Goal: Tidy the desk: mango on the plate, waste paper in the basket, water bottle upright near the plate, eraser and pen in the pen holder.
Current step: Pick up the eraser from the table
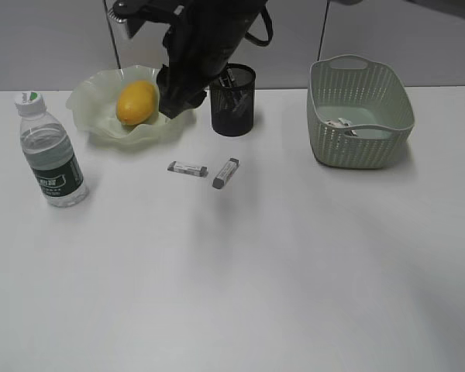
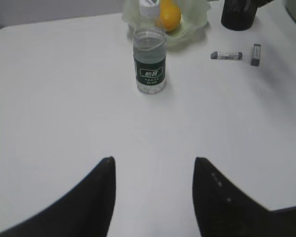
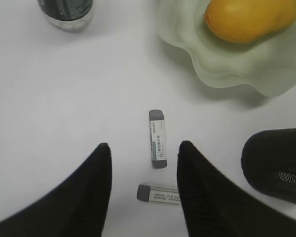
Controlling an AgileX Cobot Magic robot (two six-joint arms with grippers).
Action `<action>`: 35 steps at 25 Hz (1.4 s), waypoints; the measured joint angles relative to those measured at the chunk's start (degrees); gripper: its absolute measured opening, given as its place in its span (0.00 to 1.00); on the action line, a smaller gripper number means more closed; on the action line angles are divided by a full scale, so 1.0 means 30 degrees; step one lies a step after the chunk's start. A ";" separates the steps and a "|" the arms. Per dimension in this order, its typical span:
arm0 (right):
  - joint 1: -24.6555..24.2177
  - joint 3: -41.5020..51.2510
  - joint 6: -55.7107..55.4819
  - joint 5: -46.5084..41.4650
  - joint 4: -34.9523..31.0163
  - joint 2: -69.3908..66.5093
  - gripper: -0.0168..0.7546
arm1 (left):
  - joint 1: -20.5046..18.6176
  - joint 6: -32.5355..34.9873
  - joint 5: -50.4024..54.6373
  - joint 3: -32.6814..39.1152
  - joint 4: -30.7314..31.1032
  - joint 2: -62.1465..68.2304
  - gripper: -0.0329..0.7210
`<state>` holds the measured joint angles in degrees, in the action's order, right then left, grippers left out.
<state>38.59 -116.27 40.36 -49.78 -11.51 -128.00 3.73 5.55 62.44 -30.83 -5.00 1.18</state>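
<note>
Nearest in the exterior view is bare white table (image 1: 240, 294); farther back two erasers (image 1: 187, 168) (image 1: 225, 172) lie side by side in front of the pen holder (image 1: 233, 99). The mango (image 1: 136, 102) sits in the plate (image 1: 89, 105), the water bottle (image 1: 51, 152) stands upright left of it, and paper lies in the basket (image 1: 360, 112). The right arm hangs dark above the plate and holder, its fingers by the plate's right rim.

In the left wrist view the left gripper (image 2: 154, 195) has its fingers parted, nothing between them, well short of the bottle (image 2: 150, 60).

In the right wrist view the right gripper (image 3: 144, 190) has its fingers apart and empty above the erasers: one (image 3: 157, 138) points into the gap, the other (image 3: 159, 194) lies crosswise between the tips. I judge that closing here would catch neither, as the fingers are still well above them.
</note>
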 joint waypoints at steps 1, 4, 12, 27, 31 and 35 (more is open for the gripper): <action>0.0000 0.0000 0.0305 0.0393 -0.0021 -0.0303 0.49 | 0.0000 0.0000 -0.0090 0.0103 -0.0023 -0.0337 0.56; -0.0017 0.0000 0.0986 0.1328 -0.0080 -0.1008 0.49 | 0.0000 0.0000 -0.0275 0.0145 -0.0040 -0.0506 0.56; -0.0017 -0.0013 0.1181 0.2926 -0.0197 -0.2746 0.49 | 0.0000 0.0000 -0.0301 0.0145 -0.0040 -0.0506 0.55; -0.0644 -0.0361 0.0914 0.3654 -0.0220 -0.5033 0.48 | 0.0000 0.0000 -0.0301 0.0145 -0.0040 -0.0506 0.54; -0.0951 -0.0375 0.0932 0.4011 -0.0270 -0.5220 0.48 | 0.0000 0.0000 -0.0301 0.0145 -0.0046 -0.0506 0.54; -0.1093 -0.0396 0.1217 0.4246 -0.0367 -0.5239 0.48 | 0.0000 0.0000 -0.0301 0.0145 -0.0046 -0.0506 0.54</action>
<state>35.31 -117.46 44.01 -37.05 -12.61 -143.72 3.73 5.55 61.54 -30.39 -5.13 -0.34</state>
